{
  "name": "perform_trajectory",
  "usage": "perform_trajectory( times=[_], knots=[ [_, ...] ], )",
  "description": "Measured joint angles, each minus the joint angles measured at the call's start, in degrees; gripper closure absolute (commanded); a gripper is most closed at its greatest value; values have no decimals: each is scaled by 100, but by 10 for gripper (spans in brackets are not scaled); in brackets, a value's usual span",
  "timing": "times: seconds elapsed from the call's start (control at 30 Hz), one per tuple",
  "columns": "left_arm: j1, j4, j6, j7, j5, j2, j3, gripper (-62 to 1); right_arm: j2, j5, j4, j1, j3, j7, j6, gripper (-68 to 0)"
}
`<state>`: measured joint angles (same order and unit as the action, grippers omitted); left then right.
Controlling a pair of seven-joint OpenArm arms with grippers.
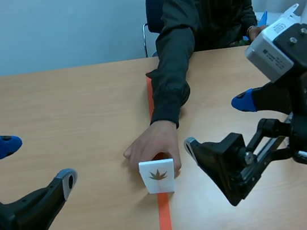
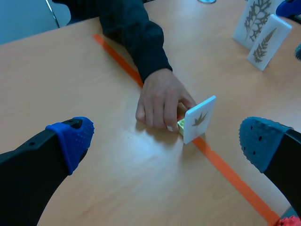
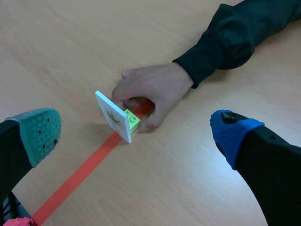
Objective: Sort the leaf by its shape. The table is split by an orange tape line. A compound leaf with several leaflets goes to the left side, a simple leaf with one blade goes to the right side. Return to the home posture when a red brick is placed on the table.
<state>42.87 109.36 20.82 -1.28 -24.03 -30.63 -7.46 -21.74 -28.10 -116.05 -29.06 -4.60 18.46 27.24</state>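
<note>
Left jaws spread wide, holding nothing, at 8 o'clock from the leaf card; right jaws likewise released, at 3 o'clock. The card stands upright on the orange tape line on the tabletop, with 1 green block at its back. At 12 o'clock, a person's hand touches that block.

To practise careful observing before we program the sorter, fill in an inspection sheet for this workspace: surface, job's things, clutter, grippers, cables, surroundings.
Surface: wooden table, split by orange tape.
Job's things: card with a leaf picture, upright on the tape, backed by a green brick; a hand holds it from behind.
Clutter: two spare cards, upright, apart from the hand.
Grippers: left gripper open; right gripper open; neither touches the card.
Cables: nothing seen.
Surroundings: person seated across the table; chair.
</note>
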Motion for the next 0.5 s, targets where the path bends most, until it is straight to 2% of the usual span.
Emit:
perform_trajectory(
  times=[0.2, 0.3, 0.5],
  knots=[
    [-2, 0, 33, 22, -2, 0, 0, -623, 0, -2, 0, 31, 0, 4, 0, -679],
    [-125, -7, 321, 286, 13, 0, 0, -623, 0, -2, 0, 61, 2, -15, -9, -679],
    [-564, -245, 457, 295, 42, 2, 136, -623, 0, -2, 0, 61, 2, -11, -24, -679]
  ],
)
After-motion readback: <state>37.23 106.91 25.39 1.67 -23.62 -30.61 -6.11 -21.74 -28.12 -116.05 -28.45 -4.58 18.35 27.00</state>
